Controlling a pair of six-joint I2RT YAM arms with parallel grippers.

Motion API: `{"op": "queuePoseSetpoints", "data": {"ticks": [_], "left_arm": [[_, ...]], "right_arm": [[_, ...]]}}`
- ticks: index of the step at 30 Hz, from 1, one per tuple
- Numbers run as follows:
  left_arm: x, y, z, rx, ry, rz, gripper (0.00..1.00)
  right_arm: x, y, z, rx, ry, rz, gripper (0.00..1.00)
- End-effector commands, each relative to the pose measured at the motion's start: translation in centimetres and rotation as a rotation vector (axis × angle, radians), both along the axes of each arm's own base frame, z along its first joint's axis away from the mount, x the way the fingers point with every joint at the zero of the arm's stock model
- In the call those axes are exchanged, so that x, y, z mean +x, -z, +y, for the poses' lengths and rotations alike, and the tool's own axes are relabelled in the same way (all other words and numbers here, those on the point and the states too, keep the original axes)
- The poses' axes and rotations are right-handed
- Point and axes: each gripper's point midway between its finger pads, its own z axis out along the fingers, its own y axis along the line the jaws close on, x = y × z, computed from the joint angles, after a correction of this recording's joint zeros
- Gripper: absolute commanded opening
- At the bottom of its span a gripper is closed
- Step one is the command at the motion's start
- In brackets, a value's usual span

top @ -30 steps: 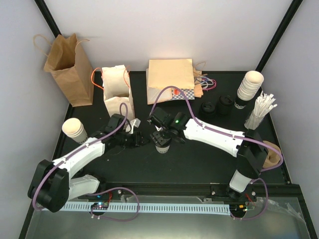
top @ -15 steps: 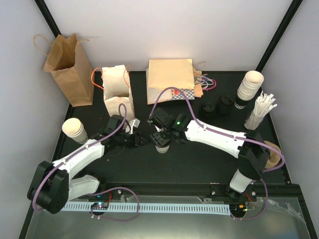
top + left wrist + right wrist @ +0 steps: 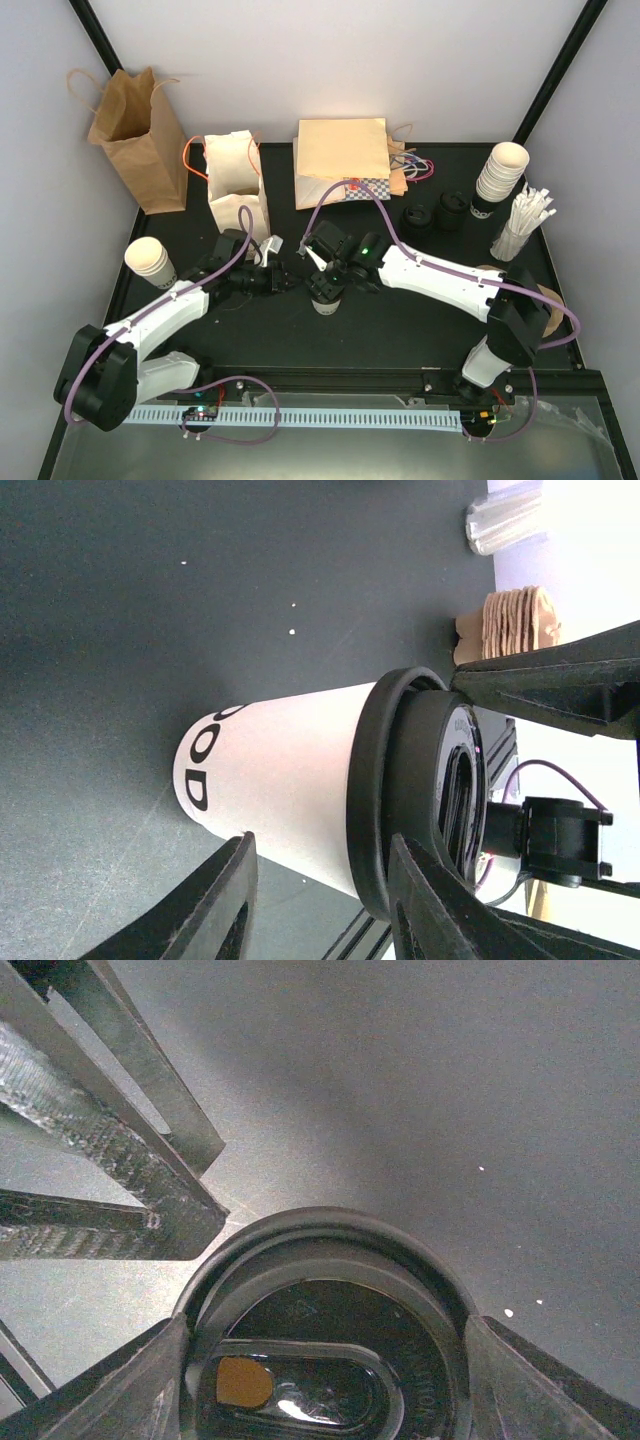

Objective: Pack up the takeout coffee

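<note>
**Black table top** (image 3: 400, 325): carries every item. Both arms reach in from the near edge and meet just left of its centre.

**Brown paper bag** (image 3: 135, 135): upright with its mouth open, at the far left corner.

**Flat tan paper bags** (image 3: 342, 160): a stack lying down at the far centre, with coloured handles showing at its right side.

**White paper bag** (image 3: 235, 185): upright, with orange handles, between the two above and just beyond the left arm's wrist.

**Stack of lidless cream cups** (image 3: 498, 178): far right. A second cup stack (image 3: 150, 260) stands at the left edge.

**Bundle of white wrapped straws** (image 3: 523, 225): upright, just beside the right-hand cups.

**Brown cardboard sleeves** (image 3: 545, 310): at the right edge, partly hidden by the right arm.

**Loose black lids** (image 3: 440, 215): small piles to the left of the right-hand cup stack.

**Takeout coffee** (image 3: 280, 770): a cream-white paper cup with black lettering and a round black plastic lid seated on it. It stands upright on the table near the centre, on the near side of the white paper bag and apart from every bag.

**Right gripper** (image 3: 325, 1332): over the cup from above, with one finger against each side of the lid rim, clamped on the takeout coffee.

**Left gripper** (image 3: 320, 850): at the cup's left side with its fingers parted and nothing held between them. The tips are just beside the cup wall; whether they touch it cannot be determined.
</note>
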Motion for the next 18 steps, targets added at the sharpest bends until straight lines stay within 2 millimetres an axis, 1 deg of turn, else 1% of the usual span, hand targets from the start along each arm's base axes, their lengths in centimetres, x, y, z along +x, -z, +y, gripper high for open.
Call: {"op": "queuePoseSetpoints", "data": {"ticks": [1, 3, 9, 12, 18], "left_arm": [[0.2, -1.5, -0.3, -0.046, 0.015, -0.039, 0.38], [0.1, -1.5, -0.3, -0.046, 0.016, -0.037, 0.38], [-0.3, -2.1, -0.2, -0.045, 0.026, -0.044, 0.38], [-0.6, -2.2, -0.2, -0.043, 0.040, -0.038, 0.39], [-1.1, -1.1, -0.6, -0.040, 0.077, 0.003, 0.38]], "right_arm": [[-2.7, 2.2, -1.4, -0.070, -0.049, 0.112, 0.74], [-3.0, 2.3, -1.3, -0.064, -0.060, 0.123, 0.73], [-3.9, 1.4, -1.3, -0.038, -0.094, 0.135, 0.73], [-3.9, 1.5, -1.5, -0.048, -0.095, 0.130, 0.73], [-3.8, 1.9, -1.4, -0.066, -0.099, 0.121, 0.73]]}}
